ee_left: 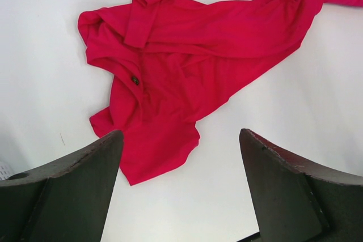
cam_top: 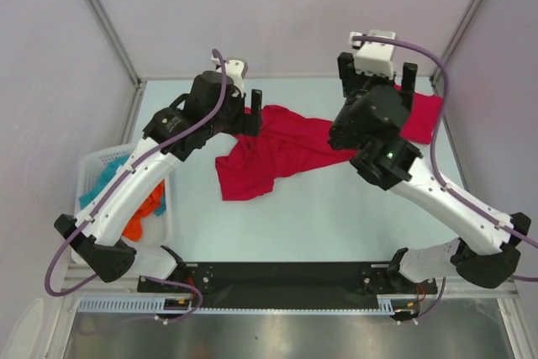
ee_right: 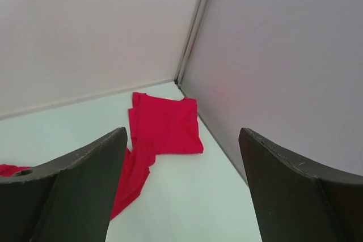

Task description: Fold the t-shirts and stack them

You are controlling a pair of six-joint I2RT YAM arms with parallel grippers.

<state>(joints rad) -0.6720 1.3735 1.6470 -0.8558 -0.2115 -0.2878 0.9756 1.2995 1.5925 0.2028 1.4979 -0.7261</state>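
One crimson t-shirt lies crumpled and spread out in the middle of the table, also seen in the left wrist view. A second t-shirt lies folded in a flat rectangle at the back right corner, and a strip of the crumpled one reaches up to it. My left gripper hovers open above the crumpled shirt's left end, its fingers holding nothing. My right gripper hangs open above the table just left of the folded shirt, with nothing between its fingers.
A white basket with teal and orange cloth stands at the left edge. Grey enclosure walls close in the back and the sides, with a corner post right behind the folded shirt. A black rail runs along the near edge.
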